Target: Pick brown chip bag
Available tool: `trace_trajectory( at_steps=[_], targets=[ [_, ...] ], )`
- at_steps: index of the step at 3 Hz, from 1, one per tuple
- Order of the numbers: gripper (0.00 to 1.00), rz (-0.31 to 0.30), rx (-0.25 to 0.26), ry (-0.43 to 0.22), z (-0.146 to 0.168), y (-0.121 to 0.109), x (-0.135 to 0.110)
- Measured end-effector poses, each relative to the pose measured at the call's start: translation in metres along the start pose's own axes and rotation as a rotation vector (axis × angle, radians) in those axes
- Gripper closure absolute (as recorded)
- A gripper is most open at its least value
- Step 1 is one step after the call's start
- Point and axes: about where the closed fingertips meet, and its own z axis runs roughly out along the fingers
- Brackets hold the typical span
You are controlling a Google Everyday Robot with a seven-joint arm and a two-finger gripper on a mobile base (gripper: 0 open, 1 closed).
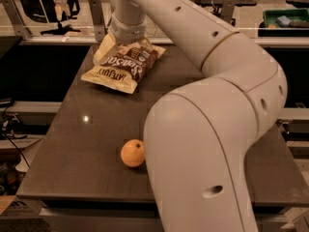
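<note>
The brown chip bag, dark brown and cream-yellow with white "Sea Salt" lettering, lies flat at the far left of the dark table. My gripper hangs at the end of the long white arm, right over the bag's far end and at or just above it. The wrist hides that end of the bag. The arm's big elbow fills the right half of the view.
An orange sits on the table near the front, left of the arm's elbow. A metal rail runs behind the table. A green bin stands at the far right. The arm hides the table's right part.
</note>
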Motion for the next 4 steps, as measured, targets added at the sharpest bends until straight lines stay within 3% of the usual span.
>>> trace_trajectory(
  at_steps=[2,4],
  targets=[
    [0.0,0.029,0.032,0.056,0.025,-0.005,0.009],
    [0.4,0.041,0.004,0.086,0.036,-0.006,0.013]
  ],
)
